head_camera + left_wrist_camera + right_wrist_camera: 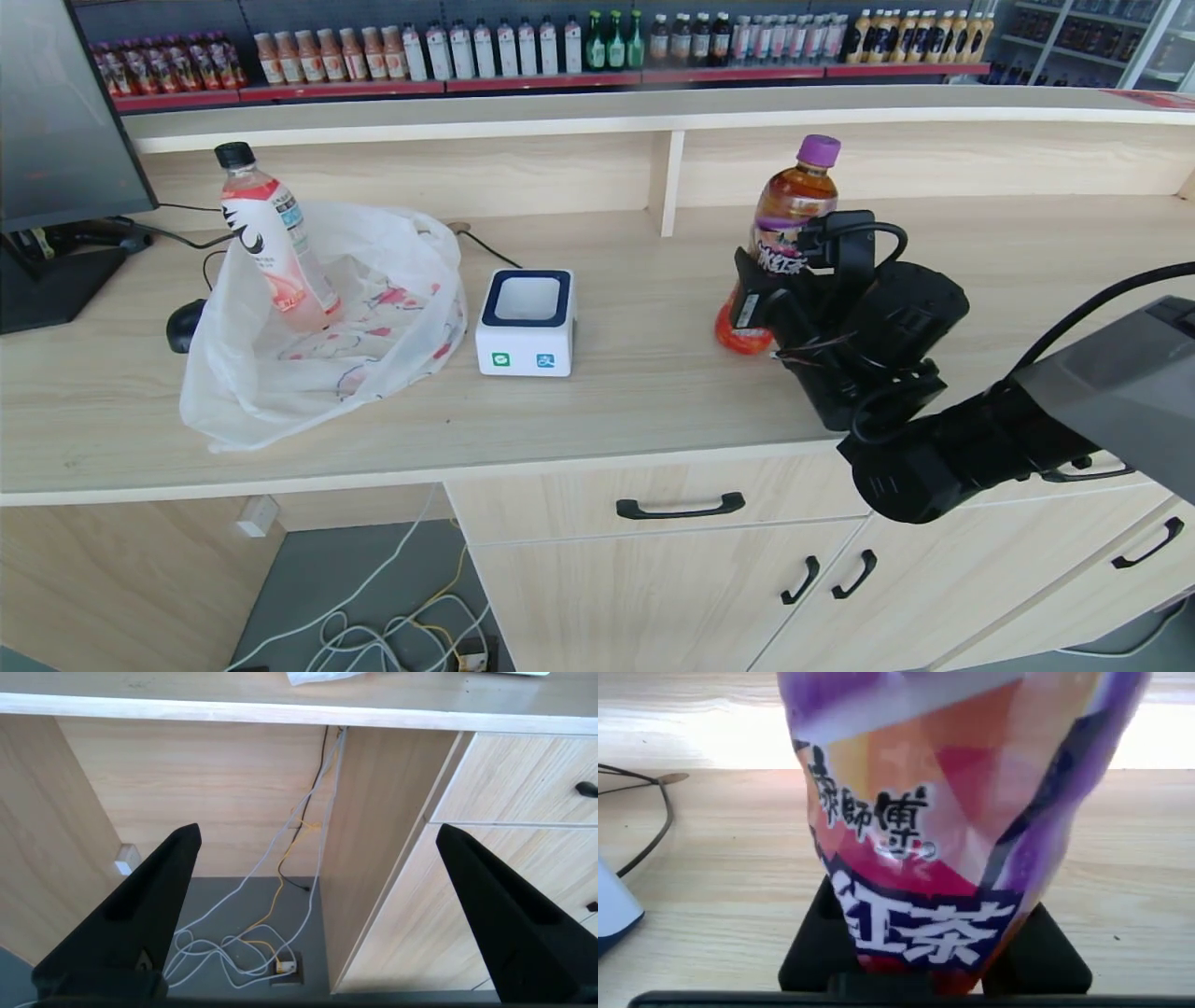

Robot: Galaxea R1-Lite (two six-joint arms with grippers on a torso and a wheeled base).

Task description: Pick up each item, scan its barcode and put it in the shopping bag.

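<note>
Black fingers of my right gripper (761, 303) clamp the lower body of the purple-capped tea bottle (794, 201) on the wooden counter (635, 401). To its left sit the scanner (525, 322) and the shopping bag (373, 327), which holds a pink bottle (271, 243). My left gripper (318, 840) is held wide open in front of the counter.

Matte black right arm (910, 317) with bulky cylindrical joints, grey angular upper-arm shell (1120, 392), black looping cables (1106, 299), thin wires (805, 350) at wrist. Boxy black right gripper (775, 280). On left gripper (318, 924), two black wedge-shaped tapered fingers (140, 915).
</note>
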